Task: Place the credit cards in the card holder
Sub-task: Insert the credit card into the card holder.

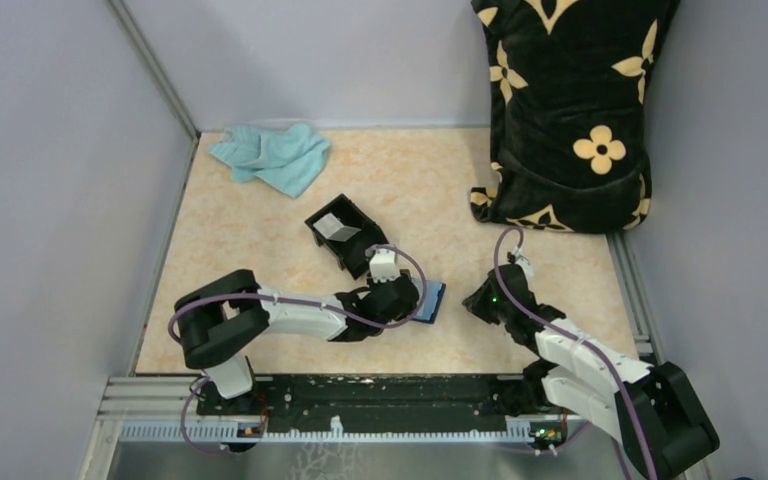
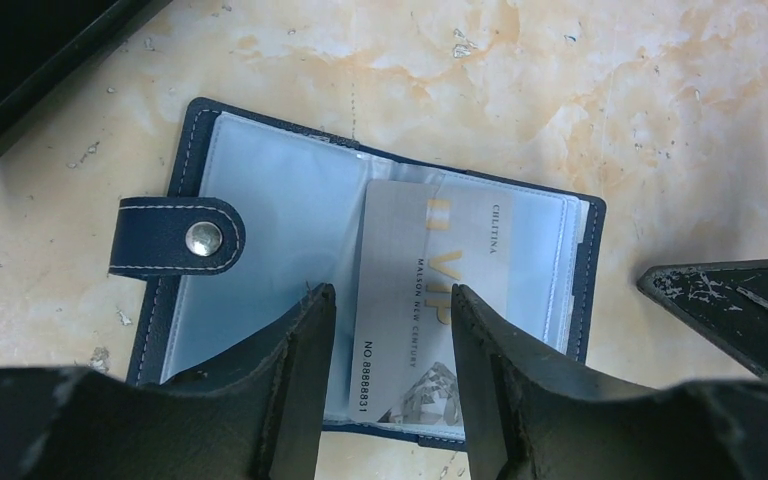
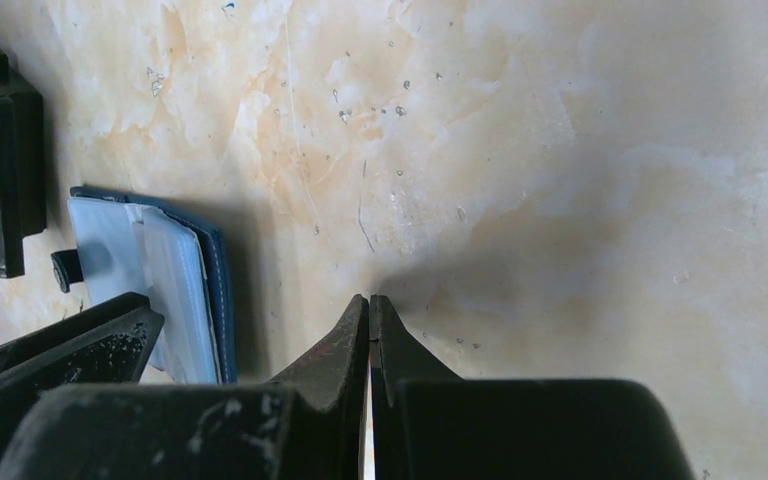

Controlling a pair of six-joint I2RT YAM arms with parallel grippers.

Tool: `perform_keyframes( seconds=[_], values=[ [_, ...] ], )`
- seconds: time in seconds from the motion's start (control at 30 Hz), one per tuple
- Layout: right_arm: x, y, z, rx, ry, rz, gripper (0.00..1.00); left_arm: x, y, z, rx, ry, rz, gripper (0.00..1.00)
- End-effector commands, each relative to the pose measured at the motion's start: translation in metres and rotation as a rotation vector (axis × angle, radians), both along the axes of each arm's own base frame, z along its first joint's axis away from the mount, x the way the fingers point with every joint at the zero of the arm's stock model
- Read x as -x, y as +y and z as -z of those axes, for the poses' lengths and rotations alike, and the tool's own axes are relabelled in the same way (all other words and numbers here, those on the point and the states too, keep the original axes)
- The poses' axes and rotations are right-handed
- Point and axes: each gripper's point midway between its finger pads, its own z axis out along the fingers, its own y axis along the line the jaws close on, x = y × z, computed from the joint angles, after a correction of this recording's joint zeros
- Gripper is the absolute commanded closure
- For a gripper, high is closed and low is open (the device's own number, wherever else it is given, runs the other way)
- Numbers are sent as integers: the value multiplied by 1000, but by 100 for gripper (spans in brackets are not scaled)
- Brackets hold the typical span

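The navy card holder [image 2: 188, 150] lies open on the table, clear sleeves up, its snap tab [image 2: 175, 237] at the left. A pale grey VIP card [image 2: 410, 240] lies on its right half, partly tucked under the clear sleeve. My left gripper [image 2: 391, 295] is open just above the holder, with a finger on each side of the card's near end. My right gripper [image 3: 370, 300] is shut, low over bare table just right of the holder [image 3: 175, 280]. Another pale card [image 1: 338, 227] lies in the black box. The orange-yellow card is not in view.
The black open-topped box [image 1: 345, 235] stands just behind the left gripper [image 1: 415, 298]. A teal cloth [image 1: 272, 157] lies at the back left. A black flowered cushion [image 1: 570, 110] leans at the back right. The right gripper [image 1: 482, 298] sits close to the holder's right edge.
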Motion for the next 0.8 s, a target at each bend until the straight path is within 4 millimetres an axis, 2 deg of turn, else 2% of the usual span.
perform_keyframes(
  seconds=[0.0, 0.03, 0.2, 0.33, 0.57, 0.77],
  values=[
    [3, -5, 3, 58, 14, -38, 100, 1, 7, 1, -12, -25, 21, 46],
    [2, -3, -1, 55, 4, -51, 100, 0, 7, -2, 2, -31, 19, 46],
    [-5, 7, -19, 21, -51, -95, 83, 0, 6, -14, 46, -54, 21, 47],
    [-8, 15, -30, 36, -77, -120, 82, 0, 6, -27, 102, -84, 18, 48],
    [-8, 23, -33, 46, -87, -140, 83, 3, 9, -54, 201, -176, 49, 50],
    [-7, 32, -36, 48, -96, -161, 85, 1, 16, -53, 169, -194, 43, 58]
  ],
)
